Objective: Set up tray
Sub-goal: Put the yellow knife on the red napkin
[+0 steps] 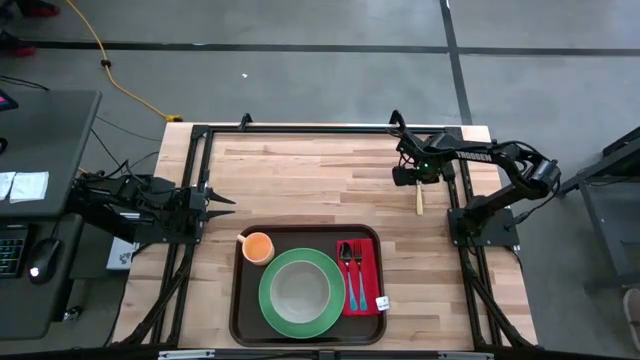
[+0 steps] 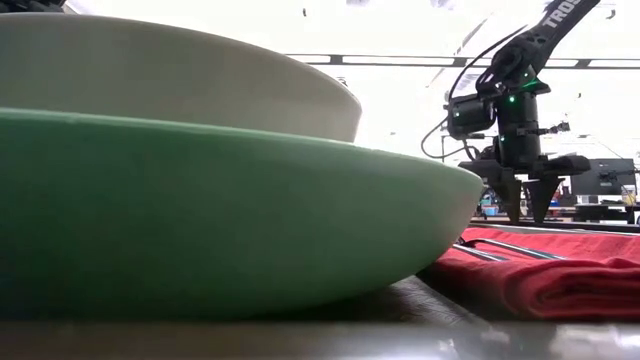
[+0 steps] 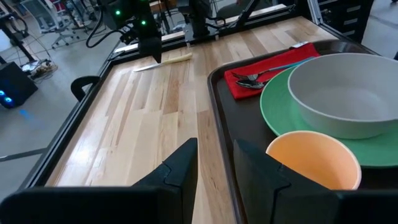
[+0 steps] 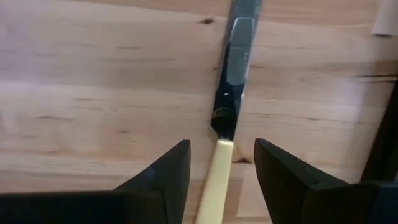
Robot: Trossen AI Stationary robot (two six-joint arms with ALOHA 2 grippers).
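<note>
Tray (image 1: 240,310): near edge of wooden surface (image 1: 300,180), centre. Holds green plate (image 1: 272,312) with pale bowl (image 1: 298,290), orange cup (image 1: 258,247), red napkin (image 1: 367,270) bearing fork and spoon.
Knife (image 4: 219,174), cream handle: on surface, far right.
Right gripper (image 4: 221,168): above knife, jaws open astride handle, nothing gripped.
Left gripper (image 3: 214,165): left of tray, jaws part open, empty.
</note>
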